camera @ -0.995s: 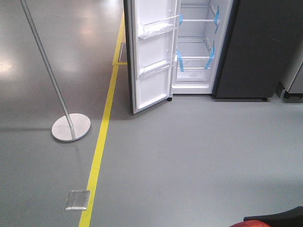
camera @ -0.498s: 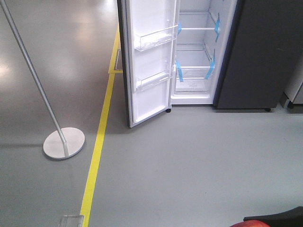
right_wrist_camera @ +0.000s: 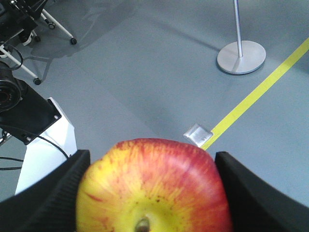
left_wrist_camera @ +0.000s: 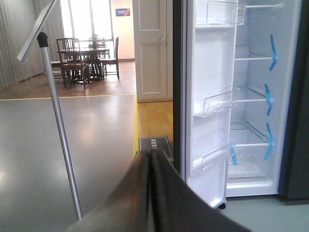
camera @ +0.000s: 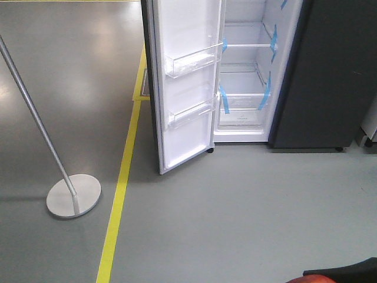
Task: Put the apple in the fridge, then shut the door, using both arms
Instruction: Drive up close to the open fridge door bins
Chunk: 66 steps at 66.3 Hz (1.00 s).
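Note:
The red and yellow apple (right_wrist_camera: 152, 186) fills the right wrist view, and my right gripper (right_wrist_camera: 150, 193) is shut on it, one black finger pressed on each side. A sliver of the apple (camera: 312, 279) and the black gripper show at the bottom edge of the front view. The dark grey fridge (camera: 321, 76) stands ahead with its white-lined door (camera: 185, 88) swung open to the left, clear bins on it. Glass shelves and blue tape strips (camera: 272, 41) show inside. My left gripper (left_wrist_camera: 150, 157) is shut with nothing in it, pointing toward the fridge (left_wrist_camera: 251, 96).
A metal pole on a round base (camera: 73, 196) stands left of the yellow floor line (camera: 118, 200). A dark mat (left_wrist_camera: 154, 145) lies beside the door. A white robot base with cables (right_wrist_camera: 43, 145) and a floor plate (right_wrist_camera: 198, 134) show in the right wrist view.
The fridge and door have grown larger and the pole base has slid down-left in the front view, so the base has rolled closer. The floor plate has left that view. Both grippers are unchanged.

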### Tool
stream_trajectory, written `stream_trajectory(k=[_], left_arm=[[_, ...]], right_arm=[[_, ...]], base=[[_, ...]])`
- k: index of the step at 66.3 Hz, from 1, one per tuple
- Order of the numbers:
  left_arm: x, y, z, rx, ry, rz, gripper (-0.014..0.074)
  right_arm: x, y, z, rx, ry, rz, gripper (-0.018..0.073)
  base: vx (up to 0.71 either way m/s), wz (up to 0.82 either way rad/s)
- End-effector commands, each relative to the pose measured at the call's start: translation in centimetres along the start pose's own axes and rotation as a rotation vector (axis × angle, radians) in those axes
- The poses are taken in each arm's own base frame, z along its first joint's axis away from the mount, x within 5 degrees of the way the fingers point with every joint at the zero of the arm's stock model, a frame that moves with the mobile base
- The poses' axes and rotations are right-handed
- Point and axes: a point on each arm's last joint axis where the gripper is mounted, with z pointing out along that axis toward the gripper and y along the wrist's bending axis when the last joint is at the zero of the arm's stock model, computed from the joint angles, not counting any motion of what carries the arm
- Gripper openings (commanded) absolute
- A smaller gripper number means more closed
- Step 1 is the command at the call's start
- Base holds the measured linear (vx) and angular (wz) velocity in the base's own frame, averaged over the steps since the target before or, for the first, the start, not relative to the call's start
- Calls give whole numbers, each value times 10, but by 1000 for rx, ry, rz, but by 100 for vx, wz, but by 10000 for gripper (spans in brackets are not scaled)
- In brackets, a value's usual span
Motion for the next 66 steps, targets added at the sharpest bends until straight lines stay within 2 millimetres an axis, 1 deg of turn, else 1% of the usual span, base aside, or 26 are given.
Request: stream_trajectory(k=[1,66], left_arm=[[-13,-1,-2,8,-106,-5,-6],[-13,-1,-2,8,-106,-5,-6]], right_arm=[[-12,4,-4,-14,-75,10,112],[-12,4,-4,-14,-75,10,112]], base=[[21,2],[19,2]])
